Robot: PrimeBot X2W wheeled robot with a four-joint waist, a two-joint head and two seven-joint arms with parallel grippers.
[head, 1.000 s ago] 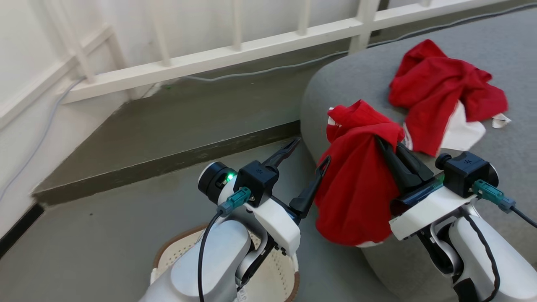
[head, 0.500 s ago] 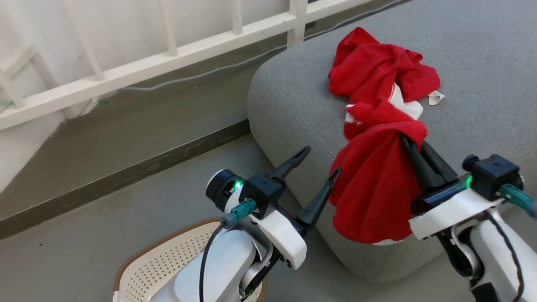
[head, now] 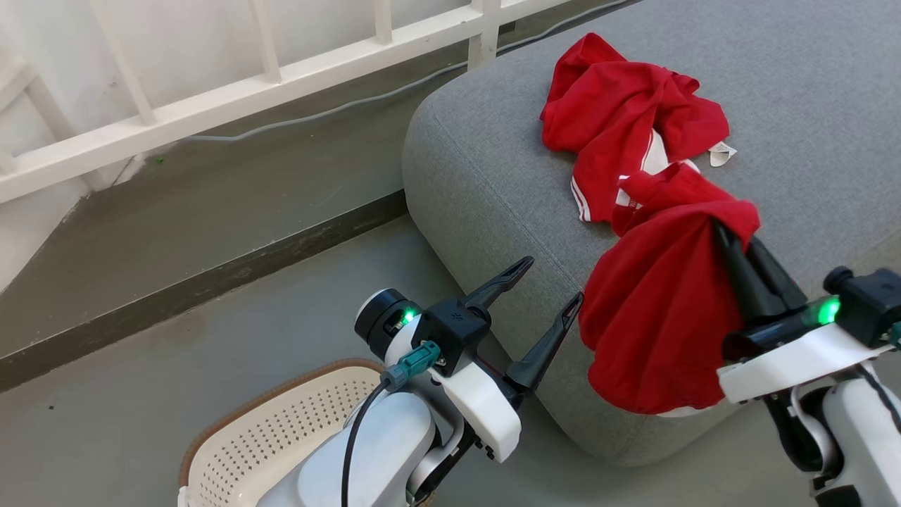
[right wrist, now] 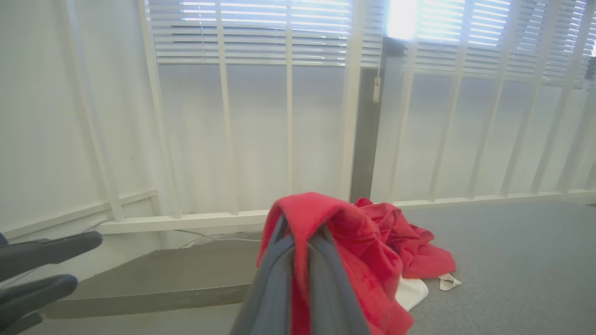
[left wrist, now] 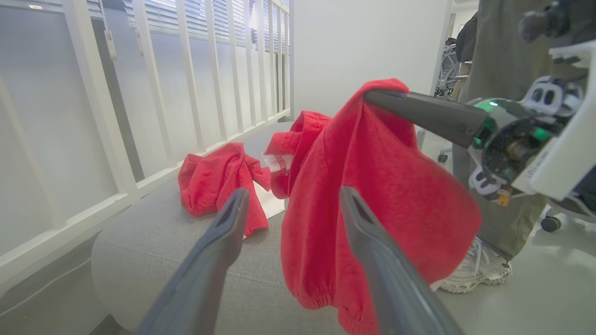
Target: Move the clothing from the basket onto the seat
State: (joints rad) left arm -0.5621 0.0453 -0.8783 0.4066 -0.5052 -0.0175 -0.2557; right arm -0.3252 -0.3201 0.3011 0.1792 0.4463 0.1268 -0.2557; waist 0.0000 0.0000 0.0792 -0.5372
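Red garment (head: 654, 331) in right gripper (head: 732, 236), long axis vertical, beside seat (head: 493, 162) edge.

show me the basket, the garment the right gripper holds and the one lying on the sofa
basket (head: 243, 451), head view, perforated cream wall
held garment (head: 654, 317), head view, middle of the hanging fabric
lying garment (head: 619, 105), head view, bunched upper folds

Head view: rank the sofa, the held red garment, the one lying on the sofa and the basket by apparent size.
1. sofa
2. held garment and lying garment: alike; the held one is nearer, so unranked
3. basket, partly hidden and cropped
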